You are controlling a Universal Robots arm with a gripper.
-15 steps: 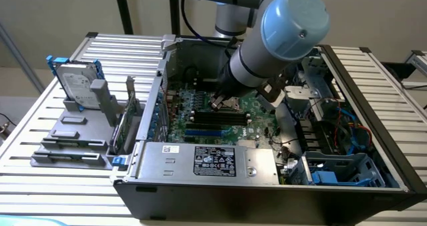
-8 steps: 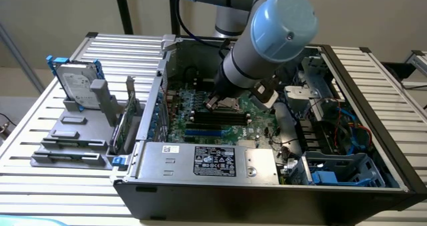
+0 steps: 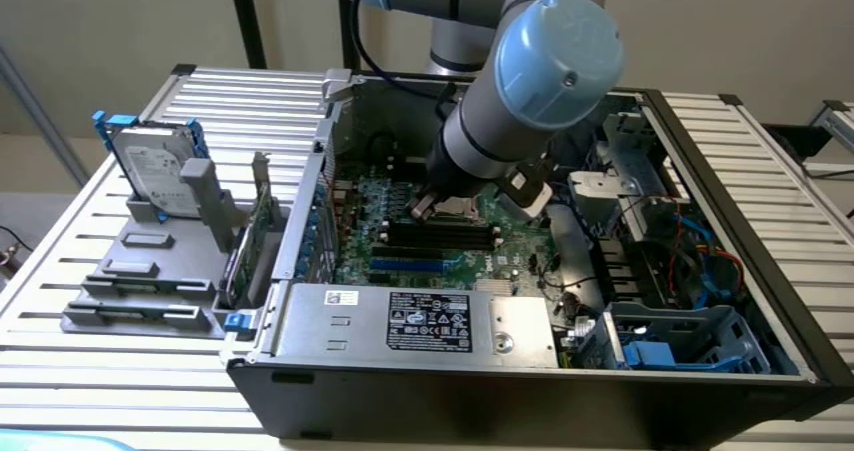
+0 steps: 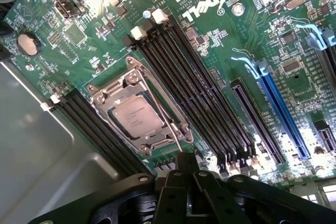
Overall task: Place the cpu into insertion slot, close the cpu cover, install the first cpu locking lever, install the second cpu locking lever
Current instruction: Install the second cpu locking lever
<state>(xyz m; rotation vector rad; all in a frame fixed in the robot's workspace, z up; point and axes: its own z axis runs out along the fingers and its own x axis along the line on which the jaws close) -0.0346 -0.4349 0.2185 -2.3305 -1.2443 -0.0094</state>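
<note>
With the gripper (image 4: pixel 186 174) pressed shut and nothing visibly held between its black fingers, its tip rests at the near end of a thin metal locking lever (image 4: pixel 169 125) that runs along one side of the socket. From the wrist view, the tip appears to touch or nearly touch the lever's end; contact cannot be confirmed.

Task status, judged from the current state:
- The cpu (image 4: pixel 137 116) lies seated in the insertion slot (image 4: pixel 157 146). This step is done.
- The cpu cover (image 4: pixel 116 93) is down over the socket, its frame surrounding the chip. This step appears done.
- The lever beside the gripper lies low along the cover's edge. Whether it is fully latched under its hook cannot be determined.
- The state of the second lever cannot be read, so at least part of the lever work is judged to remain.

Appearance of the task item: the cpu is a flat square chip with a pale silvery top bearing faint printed text, exposed through the cut-out centre of the silvery cover. Black memory slots (image 4: pixel 194 72) flank the socket on the green motherboard (image 4: pixel 84 35).

Farther out, in the exterior view, the arm (image 3: pixel 534 81) reaches down into the open computer case (image 3: pixel 747 211), with the gripper (image 3: pixel 447 206) low over the board's middle. A grey labelled power supply (image 3: pixel 427 321) sits at the case's near edge. Outside the case, toward the exterior view's left, a hard drive (image 3: pixel 154 166) stands in a grey fixture on the slatted table (image 3: pixel 120 361).
</note>
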